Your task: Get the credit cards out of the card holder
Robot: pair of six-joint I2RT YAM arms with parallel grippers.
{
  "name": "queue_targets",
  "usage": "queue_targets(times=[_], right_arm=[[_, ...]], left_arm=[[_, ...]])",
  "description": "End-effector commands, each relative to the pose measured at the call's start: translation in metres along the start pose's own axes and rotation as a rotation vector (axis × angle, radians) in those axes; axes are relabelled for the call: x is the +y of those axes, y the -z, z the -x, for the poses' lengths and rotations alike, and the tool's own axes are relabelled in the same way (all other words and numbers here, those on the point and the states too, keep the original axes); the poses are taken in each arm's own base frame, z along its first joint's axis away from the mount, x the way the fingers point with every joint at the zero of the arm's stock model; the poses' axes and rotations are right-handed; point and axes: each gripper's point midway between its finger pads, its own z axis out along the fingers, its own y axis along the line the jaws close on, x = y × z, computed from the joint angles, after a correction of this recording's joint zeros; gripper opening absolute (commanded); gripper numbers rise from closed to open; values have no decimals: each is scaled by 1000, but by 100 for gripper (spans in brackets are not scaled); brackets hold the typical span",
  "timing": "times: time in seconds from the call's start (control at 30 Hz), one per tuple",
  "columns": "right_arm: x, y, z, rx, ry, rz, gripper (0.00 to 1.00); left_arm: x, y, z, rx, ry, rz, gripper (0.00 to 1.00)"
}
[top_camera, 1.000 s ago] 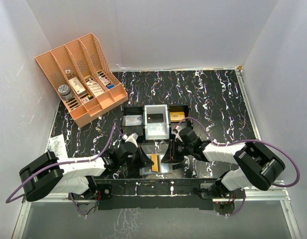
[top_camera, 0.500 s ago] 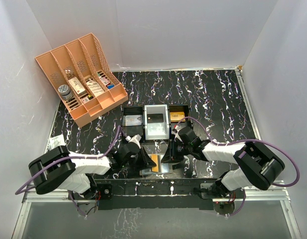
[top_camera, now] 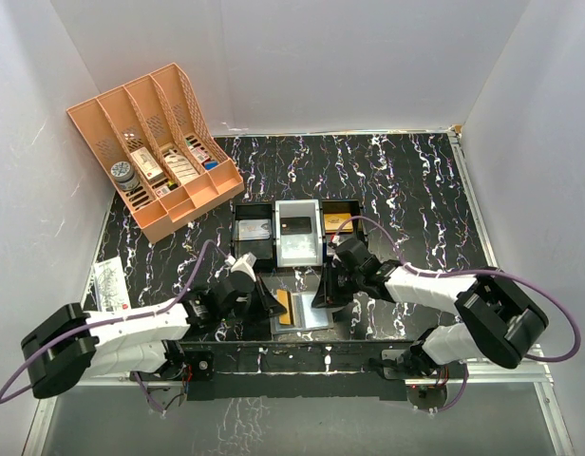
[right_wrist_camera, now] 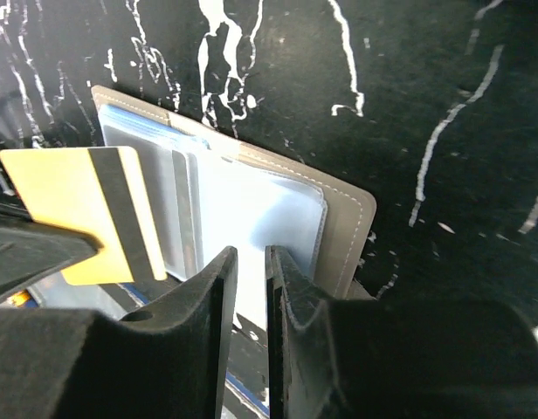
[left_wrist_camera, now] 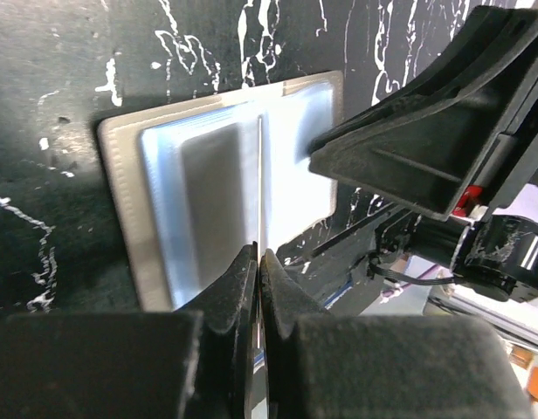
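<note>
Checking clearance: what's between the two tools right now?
In the top view, a flat grey folding card holder with pale-blue faces lies between the left tool and the right tool, a gold-orange plastic card nearest the left tool.

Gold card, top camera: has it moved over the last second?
Yes. The gold card slid left: it was in line with the middle of the white tray and is now in line with its left edge.
</note>
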Motion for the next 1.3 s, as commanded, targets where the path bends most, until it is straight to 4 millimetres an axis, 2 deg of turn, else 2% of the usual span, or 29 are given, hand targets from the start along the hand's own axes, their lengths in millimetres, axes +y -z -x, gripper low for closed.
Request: queue_targets(times=[0.0, 0.1, 0.2, 0.4, 0.47, 0.63, 0.7, 0.77, 0.83, 0.93, 1.0, 1.1, 1.27], right_arm=[[-5, 17, 14, -39, 70, -93, 19], [23, 27, 25, -65, 96, -7, 22], [48, 28, 33, -87, 114, 65, 24], [72, 10, 21, -34, 142, 127, 26], [70, 1, 15, -15, 139, 113, 26], [21, -14, 8, 6, 104, -92, 27], [16, -13, 12, 12, 136, -142, 28], [26, -6, 25, -2, 188, -147, 30], [47, 6, 41, -49, 227, -120, 35], [80, 30, 67, -163, 271, -50, 54], [94, 44, 79, -238, 291, -2, 60], [111, 64, 95, -343, 294, 104, 63], [125, 91, 99, -416, 269, 332, 66]], left_arm=[[13, 14, 9, -35, -69, 94, 0], [18, 21, 12, -48, -82, 122, 0], [19, 28, 17, -75, -86, 124, 0], [9, 33, 23, -97, -112, 102, 0], [8, 33, 23, -91, -122, 103, 0], [4, 32, 22, -76, -147, 101, 0], [0, 32, 21, -67, -161, 74, 0], [-6, 33, 21, -55, -171, 44, 0], [-17, 35, 23, -53, -188, -12, 0], [-41, 47, 29, -74, -228, -104, 0], [-50, 56, 36, -104, -253, -125, 0], [-61, 67, 46, -140, -266, -180, 0], [-75, 78, 62, -132, -184, -337, 0]])
